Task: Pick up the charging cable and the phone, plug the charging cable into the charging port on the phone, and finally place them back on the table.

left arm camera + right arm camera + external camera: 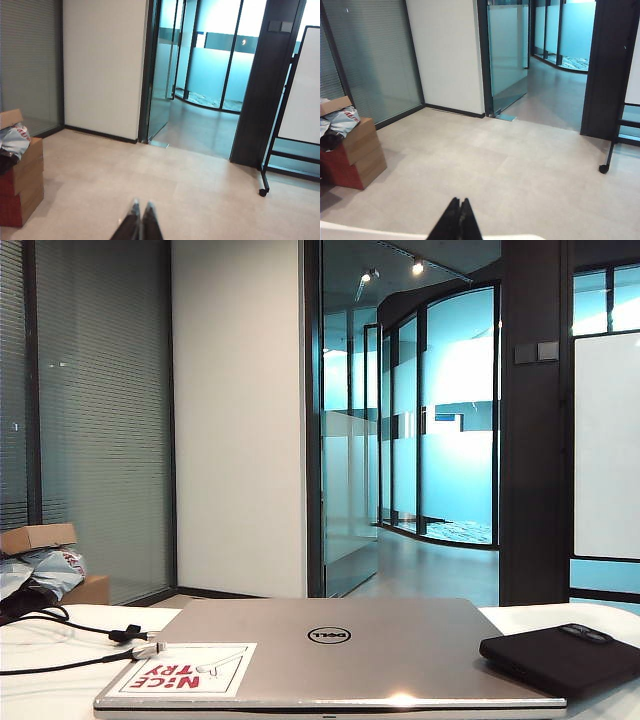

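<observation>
two grippers are seen only in their own wrist views, and neither arm appears in the exterior view. the left gripper point(140, 207) is clenched, its dark fingers pressed together with nothing between them, and it is pointed out over the pale floor point(165, 190) toward a glass doorway point(165, 70). the right gripper point(459, 202) is likewise clenched and empty, held well above the far edge of the table point(350, 232), a strip of whose white top is caught in the right wrist view.

in the exterior view the table point(40, 680) is seen low and close. the charging cable point(90, 632) is laid on the left part of the white top, its black cord looped away toward the left edge, its small strap knot point(125, 633) just behind the silver-white plug tip point(150, 650). the tip is rested just beside the left edge of a closed silver laptop point(380, 650) (whether it touches cannot be told). a white sticker with red lettering point(185, 670) is fixed to the laptop lid near that corner. the phone point(560, 658) is laid flat on the right, its camera bump point(585, 633) turned up, partly on the laptop's right edge and well apart from the cable. cardboard boxes point(355, 160) with grey bags on top are stacked on the floor by the blinds.
</observation>
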